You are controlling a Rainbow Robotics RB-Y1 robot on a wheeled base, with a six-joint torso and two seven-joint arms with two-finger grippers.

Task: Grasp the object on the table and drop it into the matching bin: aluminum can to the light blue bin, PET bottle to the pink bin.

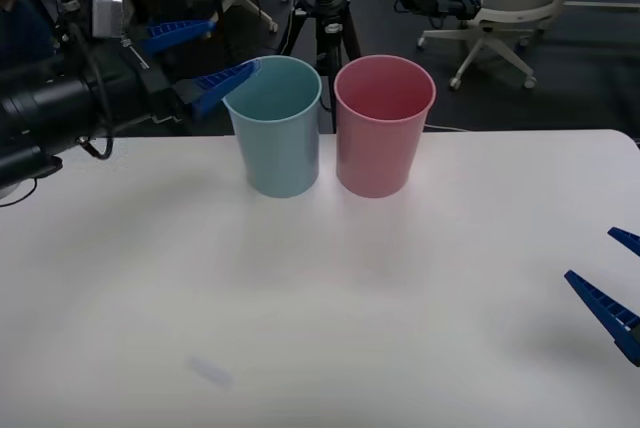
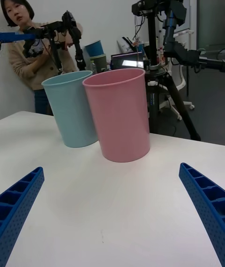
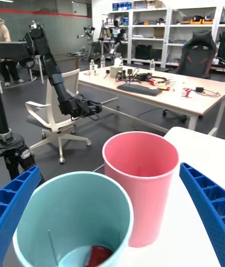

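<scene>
The light blue bin (image 1: 277,128) and the pink bin (image 1: 383,126) stand side by side at the far edge of the white table (image 1: 320,328). In the left wrist view the red aluminum can (image 3: 97,254) lies at the bottom of the light blue bin (image 3: 70,220), beside the pink bin (image 3: 143,178). My left gripper (image 1: 202,56) hangs open just left of the light blue bin's rim, holding nothing. My right gripper (image 1: 618,283) is held open well above the table's right edge, facing both bins (image 2: 72,107) (image 2: 119,114).
A black tripod (image 1: 322,18) stands right behind the bins. Office chairs (image 1: 510,8) and another robot arm (image 3: 56,84) are in the room beyond the table. A person (image 2: 23,60) stands behind the left arm, away from the bins.
</scene>
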